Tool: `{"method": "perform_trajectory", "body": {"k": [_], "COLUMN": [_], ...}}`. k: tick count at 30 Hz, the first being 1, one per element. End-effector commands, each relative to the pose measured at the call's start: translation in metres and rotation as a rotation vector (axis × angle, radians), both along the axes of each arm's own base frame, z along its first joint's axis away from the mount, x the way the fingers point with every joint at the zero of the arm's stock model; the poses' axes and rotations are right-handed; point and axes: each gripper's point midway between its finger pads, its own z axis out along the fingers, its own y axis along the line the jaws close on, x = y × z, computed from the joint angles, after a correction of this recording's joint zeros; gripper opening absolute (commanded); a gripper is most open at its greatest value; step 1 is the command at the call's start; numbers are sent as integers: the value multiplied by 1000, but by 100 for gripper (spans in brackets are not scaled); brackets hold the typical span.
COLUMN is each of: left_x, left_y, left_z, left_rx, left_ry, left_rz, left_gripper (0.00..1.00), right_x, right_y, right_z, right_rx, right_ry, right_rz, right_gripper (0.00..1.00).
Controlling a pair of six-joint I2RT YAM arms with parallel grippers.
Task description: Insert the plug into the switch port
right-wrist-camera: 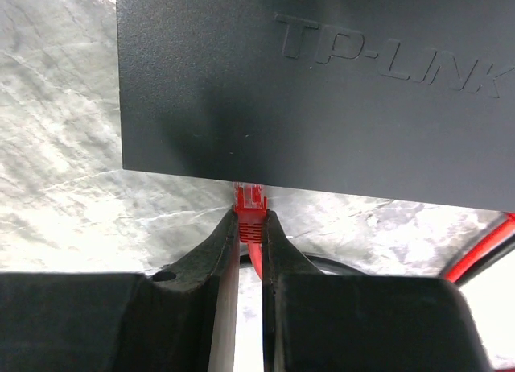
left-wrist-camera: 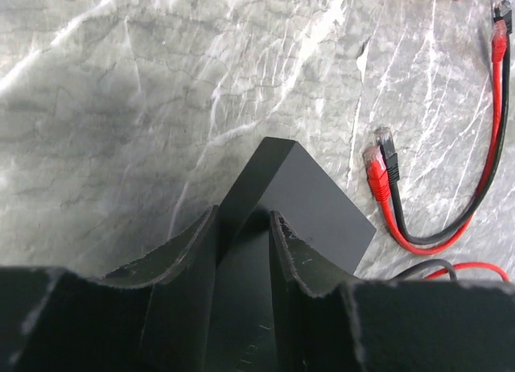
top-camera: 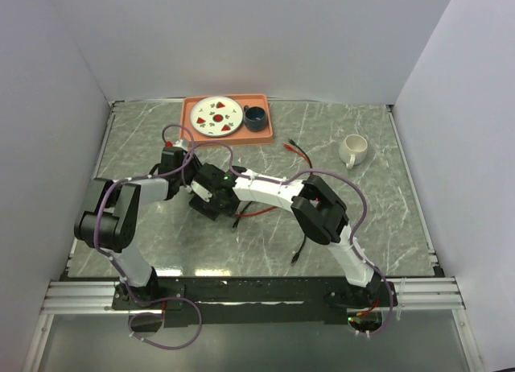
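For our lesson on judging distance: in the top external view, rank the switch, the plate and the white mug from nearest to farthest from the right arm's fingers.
1. switch: closest, mid-table, left of centre.
2. plate: on the orange tray, far edge.
3. white mug: farthest, far right.

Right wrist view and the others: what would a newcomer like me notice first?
A red plug pinched in the right jaws, its tip right at the edge of the black switch in the middle of the table. The left jaws straddle one corner of that switch. At the far edge sits an orange tray with a red-spotted plate.
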Motion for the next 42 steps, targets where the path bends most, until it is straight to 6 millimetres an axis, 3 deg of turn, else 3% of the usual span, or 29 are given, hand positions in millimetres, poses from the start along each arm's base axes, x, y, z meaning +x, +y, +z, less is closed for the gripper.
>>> {"method": "perform_trajectory", "body": {"k": [1,6,15,27,33,37,42], "left_x": [-88,-87,-93,-103,-103,-105,-108], "left_y": [-6,3,10,17,8,2,4], "left_z": [-52,-41,-32,-26,-30,-37,-42], "left_rx": [54,79,102,120,75,55,82], "left_ry": [331,308,300,294,296,309,329], "left_rz": [-52,-24,-8,2,-27,-50,-45], "left_gripper": [39,54,60,56,49,40,37], "right_x": [41,48,49,46,40,39,44], "right_y": [37,25,1,-24,-35,-35,-30], "right_z": [43,50,53,28,6,-1,-4], "right_rx": [230,213,154,36,-33,-33,-34], "right_ry": [-79,-98,-127,-122,-106,-115,-117], "right_rz": [-134,-168,-193,-179,-135,-124,-124], "right_gripper": [0,0,0,0,0,0,0]}}
